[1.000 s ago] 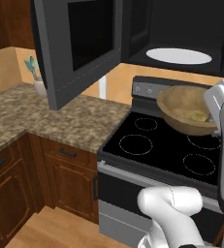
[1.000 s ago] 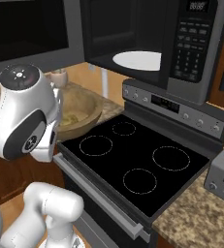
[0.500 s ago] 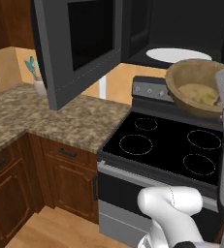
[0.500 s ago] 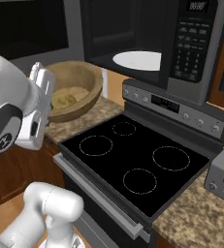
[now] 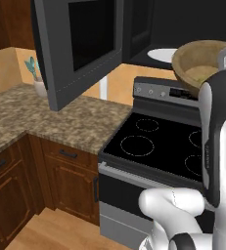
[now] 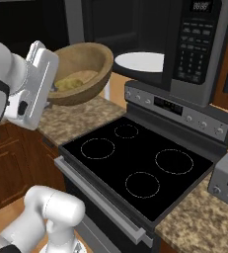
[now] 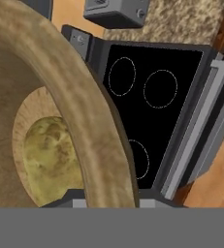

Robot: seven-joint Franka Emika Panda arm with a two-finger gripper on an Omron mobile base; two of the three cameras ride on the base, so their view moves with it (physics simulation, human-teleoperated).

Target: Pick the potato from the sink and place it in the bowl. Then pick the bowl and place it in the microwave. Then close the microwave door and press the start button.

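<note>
Gripper (image 7: 111,196) clamped on bowl (image 6: 81,71) rim, potato (image 7: 53,152) inside; microwave (image 6: 184,44) turntable lying toward 2 o'clock.

Arm (image 5: 217,146) is glossy white, rounded tubular links, dark grey seams at the joints. Long dark slot runs down the upright link at 3 o'clock in the left base view. Wrist block (image 6: 34,84) is a white boxy housing with a black oval inset; round dark joint cap with white markings at 9 o'clock. No cables visible.
</note>
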